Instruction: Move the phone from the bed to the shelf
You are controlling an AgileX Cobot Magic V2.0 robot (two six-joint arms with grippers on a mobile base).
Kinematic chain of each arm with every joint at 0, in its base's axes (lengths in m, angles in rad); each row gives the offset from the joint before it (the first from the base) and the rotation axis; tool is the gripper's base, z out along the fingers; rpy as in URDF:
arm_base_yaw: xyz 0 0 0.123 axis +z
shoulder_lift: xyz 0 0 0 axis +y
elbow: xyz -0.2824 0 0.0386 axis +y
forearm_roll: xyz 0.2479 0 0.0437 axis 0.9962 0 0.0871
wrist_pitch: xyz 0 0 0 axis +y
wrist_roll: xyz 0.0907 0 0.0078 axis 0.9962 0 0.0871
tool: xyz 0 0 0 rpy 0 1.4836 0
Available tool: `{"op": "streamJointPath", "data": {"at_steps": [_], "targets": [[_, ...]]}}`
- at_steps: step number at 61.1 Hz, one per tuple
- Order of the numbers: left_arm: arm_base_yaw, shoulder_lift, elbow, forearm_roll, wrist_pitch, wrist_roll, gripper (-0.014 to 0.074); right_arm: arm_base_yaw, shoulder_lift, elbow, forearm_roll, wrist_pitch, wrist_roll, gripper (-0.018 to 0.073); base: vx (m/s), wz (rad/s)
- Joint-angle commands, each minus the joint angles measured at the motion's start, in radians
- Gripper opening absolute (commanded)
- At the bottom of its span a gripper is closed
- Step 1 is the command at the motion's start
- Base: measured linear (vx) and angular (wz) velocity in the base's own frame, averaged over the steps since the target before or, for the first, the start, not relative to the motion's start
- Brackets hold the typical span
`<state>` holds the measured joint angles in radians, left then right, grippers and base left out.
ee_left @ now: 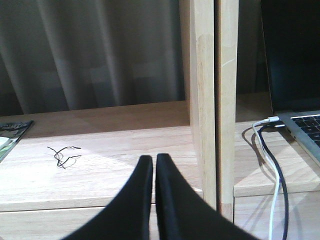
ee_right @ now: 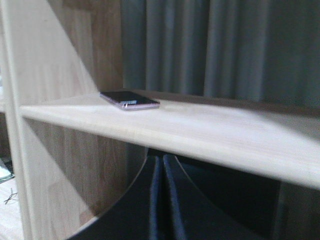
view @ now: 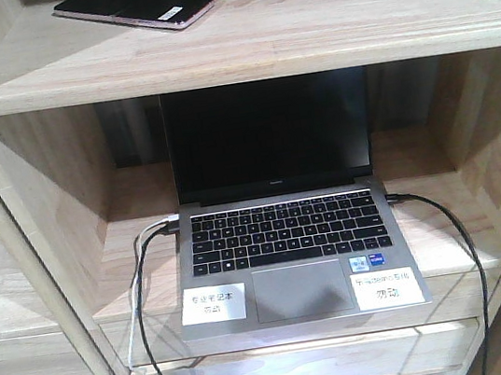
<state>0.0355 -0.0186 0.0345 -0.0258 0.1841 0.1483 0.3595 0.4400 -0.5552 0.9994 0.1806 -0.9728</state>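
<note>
On the upper board of the shelf (view: 303, 33), near its left end and set back from the front edge, you have the phone (view: 135, 6) lying flat, screen up, its white sticker toward the right end. Below it, you see the open grey laptop (view: 280, 230) filling the middle compartment, cables plugged into both sides. Your left gripper (ee_left: 154, 165) has its fingers pressed together with nothing between them, over the lower board left of the upright panel. Your right gripper (ee_right: 162, 165) is likewise closed and empty, below the phone's board.
</note>
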Motion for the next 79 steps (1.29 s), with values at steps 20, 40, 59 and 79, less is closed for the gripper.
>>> {"op": "streamJointPath", "data": {"at_steps": [20, 40, 59, 79], "targets": [[0.003, -0.006, -0.023, -0.009, -0.073, -0.006, 0.0001, -0.004, -0.182, 0.161, 0.024, -0.049, 0.003, -0.0006, 0.0, 0.0], [0.003, -0.006, -0.023, -0.009, -0.073, -0.006, 0.0001, -0.004, -0.182, 0.161, 0.062, -0.048, 0.003, -0.0006, 0.0, 0.0], [0.003, -0.006, -0.023, -0.009, -0.073, -0.006, 0.0001, -0.004, -0.182, 0.161, 0.062, -0.048, 0.003, -0.0006, 0.0, 0.0], [0.003, -0.006, -0.023, -0.009, -0.073, -0.006, 0.0001, -0.004, -0.181, 0.161, 0.015, -0.05, 0.004, -0.0006, 0.0, 0.0]]}}
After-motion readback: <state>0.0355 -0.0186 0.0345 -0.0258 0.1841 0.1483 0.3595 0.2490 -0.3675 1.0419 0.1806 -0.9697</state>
